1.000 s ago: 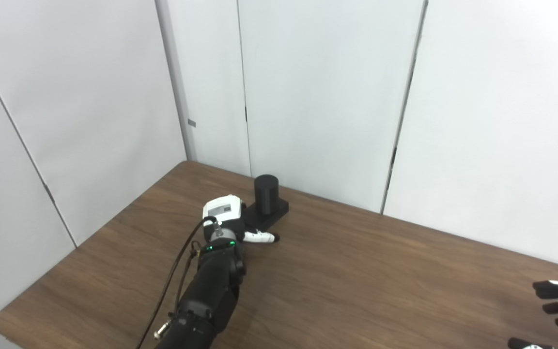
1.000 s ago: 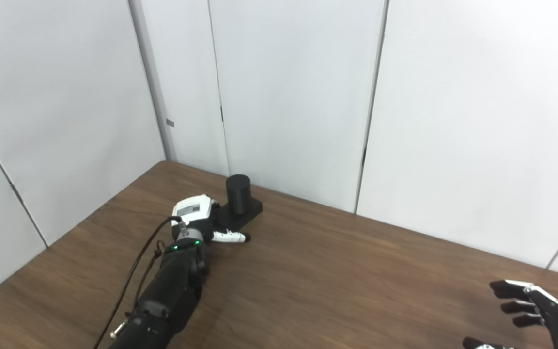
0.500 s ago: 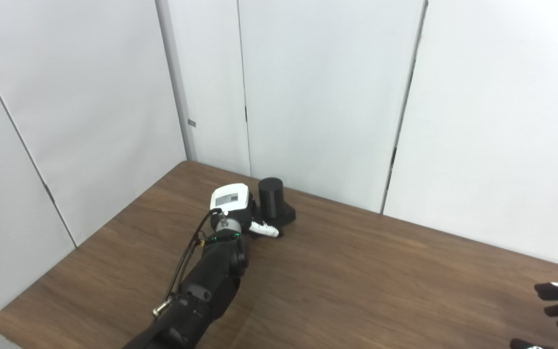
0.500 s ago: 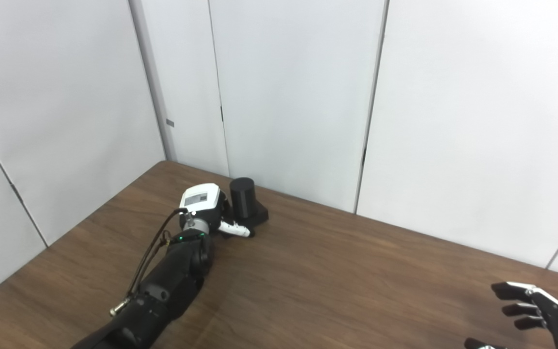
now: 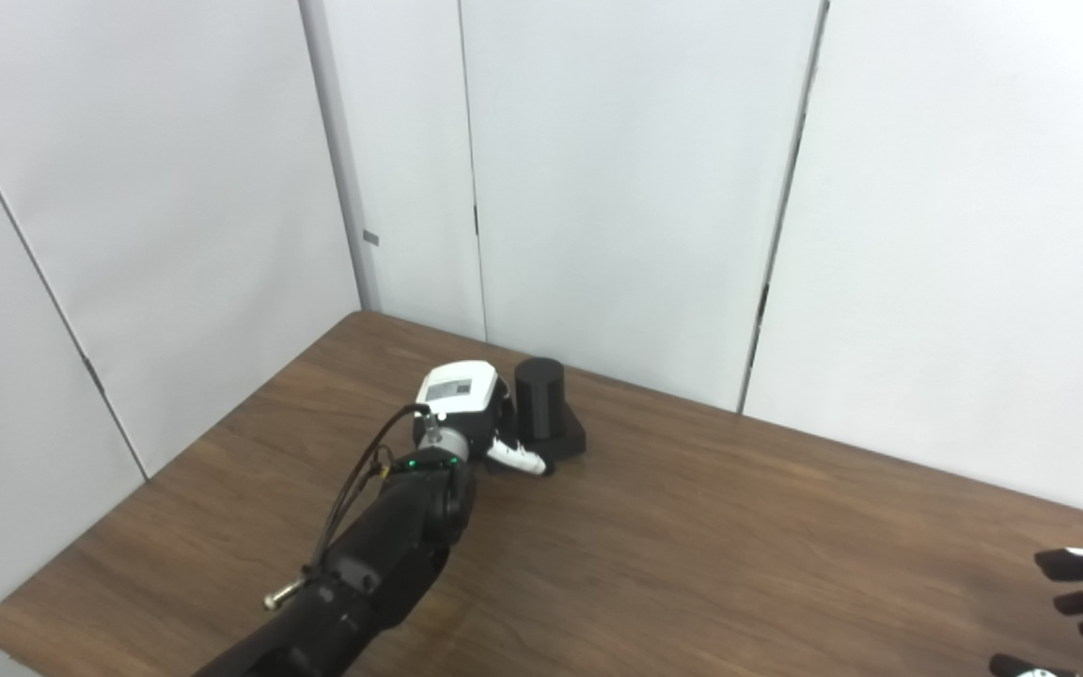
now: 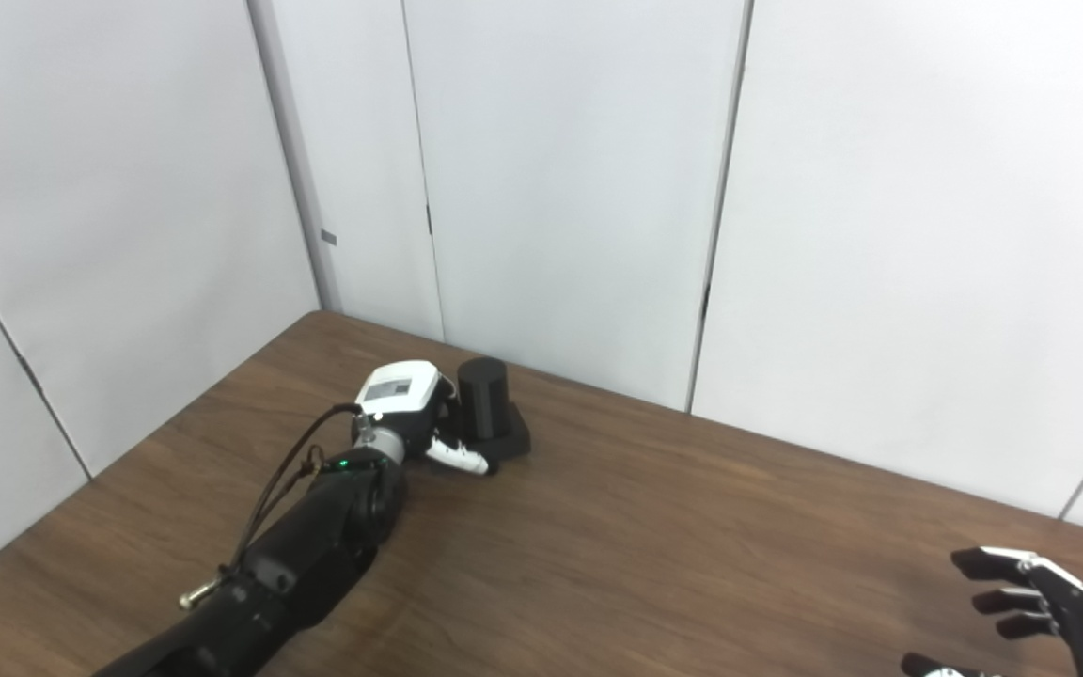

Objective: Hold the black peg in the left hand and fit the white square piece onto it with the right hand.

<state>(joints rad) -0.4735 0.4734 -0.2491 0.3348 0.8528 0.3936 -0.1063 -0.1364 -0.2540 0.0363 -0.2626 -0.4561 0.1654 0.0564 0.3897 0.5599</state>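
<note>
The black peg, a short cylinder on a flat black base, stands on the far left part of the brown table, close to the wall. My left hand, white-backed on a black arm, is pressed against the peg's left side. Its thumb lies along the front of the base, and its other fingers are hidden behind the hand. My right hand hovers open at the bottom right corner, fingers spread, holding nothing. No white square piece shows in either view.
White wall panels stand directly behind the table's far edge. The table's left corner is rounded. A black cable loops along my left forearm.
My left hand and the black peg have moved only slightly to the right. The left forearm has swung lower and further left. The right hand has hardly moved.
</note>
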